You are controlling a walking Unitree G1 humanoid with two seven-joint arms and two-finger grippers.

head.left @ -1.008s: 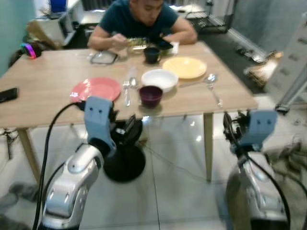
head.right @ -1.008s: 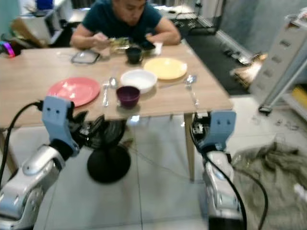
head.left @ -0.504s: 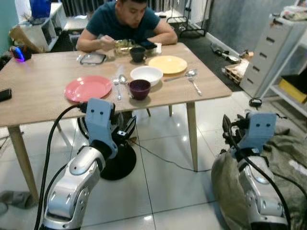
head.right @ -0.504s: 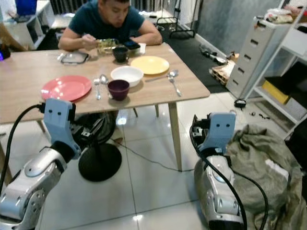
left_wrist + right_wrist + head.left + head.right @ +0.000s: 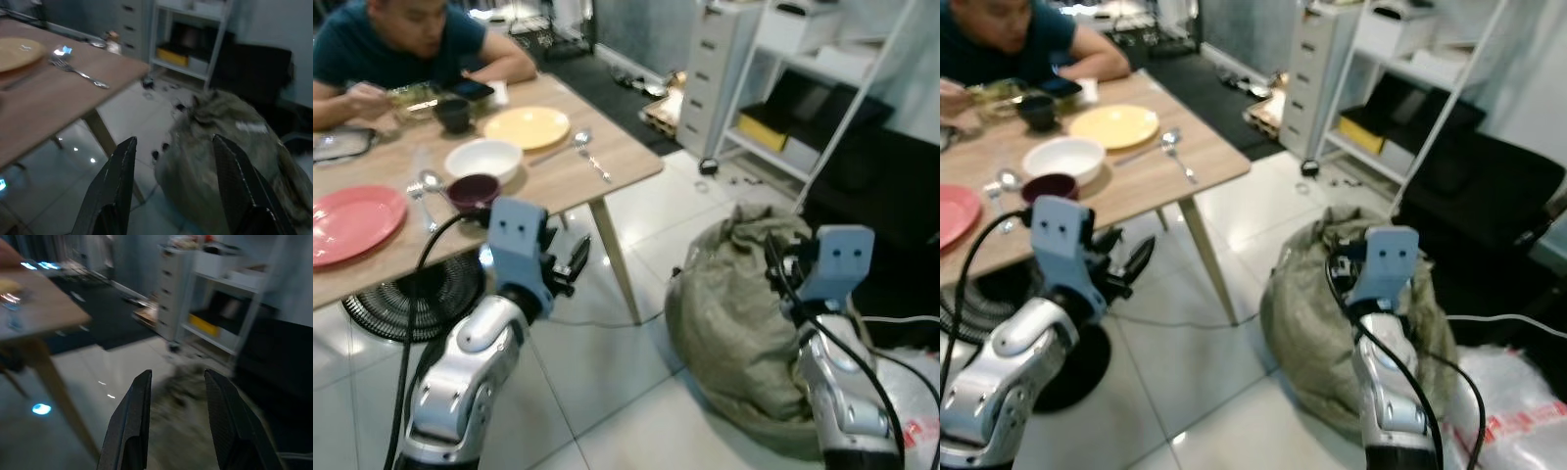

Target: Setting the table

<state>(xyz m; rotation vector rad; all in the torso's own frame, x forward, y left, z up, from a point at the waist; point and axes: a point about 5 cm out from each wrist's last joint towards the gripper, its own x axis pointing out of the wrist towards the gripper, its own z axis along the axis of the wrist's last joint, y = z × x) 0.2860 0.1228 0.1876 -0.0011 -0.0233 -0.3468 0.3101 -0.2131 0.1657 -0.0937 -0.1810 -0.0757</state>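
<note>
We carry nothing: our left gripper [image 5: 171, 191] and right gripper [image 5: 173, 423] both hang spread and empty at waist height, away from the table [image 5: 558, 176], which suits walking rather than handling. The setting lies at our left: pink plate [image 5: 347, 223], maroon bowl [image 5: 474, 190] beside the white bowl [image 5: 482, 159], yellow plate [image 5: 526, 125], and spoon [image 5: 578, 143], grouped on the table's near side opposite a person [image 5: 391, 44] eating. We face the sack [image 5: 744, 294] and shelf [image 5: 822, 108], likely seeking more tableware.

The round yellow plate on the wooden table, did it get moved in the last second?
No. The round yellow plate sits beside the white bowl near the table's far corner, as before. The whole picture shifted, so the camera turned right.
</note>
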